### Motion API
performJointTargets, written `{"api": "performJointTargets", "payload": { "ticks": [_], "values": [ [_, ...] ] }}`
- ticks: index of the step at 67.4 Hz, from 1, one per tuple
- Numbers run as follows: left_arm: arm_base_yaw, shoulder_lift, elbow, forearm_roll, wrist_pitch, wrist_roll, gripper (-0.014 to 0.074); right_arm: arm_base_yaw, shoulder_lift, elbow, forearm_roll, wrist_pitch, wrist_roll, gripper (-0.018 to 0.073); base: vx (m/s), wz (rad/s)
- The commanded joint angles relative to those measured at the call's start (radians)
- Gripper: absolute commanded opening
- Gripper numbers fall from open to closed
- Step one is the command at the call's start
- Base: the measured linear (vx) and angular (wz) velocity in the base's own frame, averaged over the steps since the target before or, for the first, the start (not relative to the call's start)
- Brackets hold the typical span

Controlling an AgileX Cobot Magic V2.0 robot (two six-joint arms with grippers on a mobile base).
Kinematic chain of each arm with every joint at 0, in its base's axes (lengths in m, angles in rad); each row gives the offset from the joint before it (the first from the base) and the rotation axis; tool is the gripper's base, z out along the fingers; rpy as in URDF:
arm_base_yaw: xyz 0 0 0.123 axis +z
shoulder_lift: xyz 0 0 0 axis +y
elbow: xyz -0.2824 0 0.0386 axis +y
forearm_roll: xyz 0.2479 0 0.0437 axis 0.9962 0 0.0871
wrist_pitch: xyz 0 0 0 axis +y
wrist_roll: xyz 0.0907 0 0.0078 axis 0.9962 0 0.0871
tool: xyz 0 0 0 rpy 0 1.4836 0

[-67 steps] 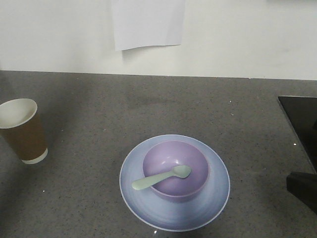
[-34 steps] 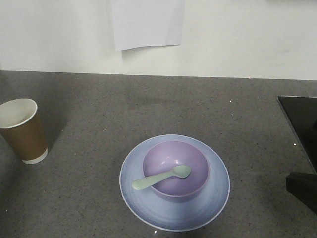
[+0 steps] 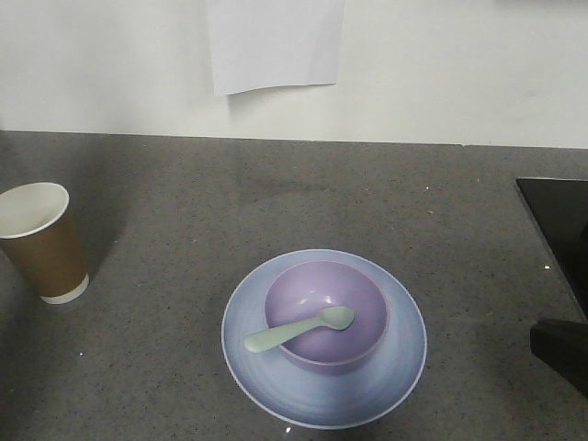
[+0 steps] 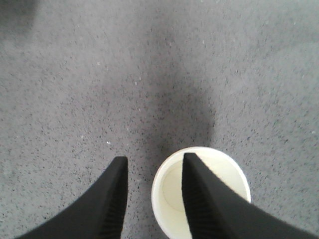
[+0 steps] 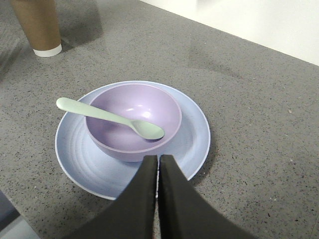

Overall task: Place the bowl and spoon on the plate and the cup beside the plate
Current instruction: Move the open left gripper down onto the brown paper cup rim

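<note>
The pale blue plate lies at the centre front of the grey counter. On it stands the lavender bowl. The mint spoon rests with its head in the bowl and its handle over the left rim. The brown cup stands upright far to the left, apart from the plate. In the left wrist view my left gripper is open above the cup, one finger over its mouth and one outside. My right gripper is shut and empty, just short of the plate, bowl and spoon.
A black panel sits at the right edge of the counter. A white wall with a sheet of paper runs along the back. The cup shows at the top left of the right wrist view.
Plate, bowl, spoon and cup have not moved. Only the shadow around the cup has shifted slightly.
</note>
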Motion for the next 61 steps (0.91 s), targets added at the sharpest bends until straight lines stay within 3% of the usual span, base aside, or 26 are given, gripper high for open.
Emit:
{"api": "performJointTargets", "payload": {
  "ticks": [1, 15, 61],
  "values": [
    [0.002, -0.027, 0.034, -0.008, -0.018, 0.021, 0.0267, 0.000, 0.004, -0.023, 0.010, -0.070, -0.005, -0.0004, 0.00, 0.00],
    [0.003, -0.027, 0.160, -0.019, -0.019, 0.049, 0.0267, 0.000, 0.004, -0.023, 0.013, -0.070, -0.005, -0.0004, 0.00, 0.00],
    [0.003, 0.009, 0.171, -0.041, -0.018, 0.051, 0.0340, 0.000, 0.004, -0.023, 0.014, -0.066, -0.005, -0.0004, 0.00, 0.00]
  ]
}}
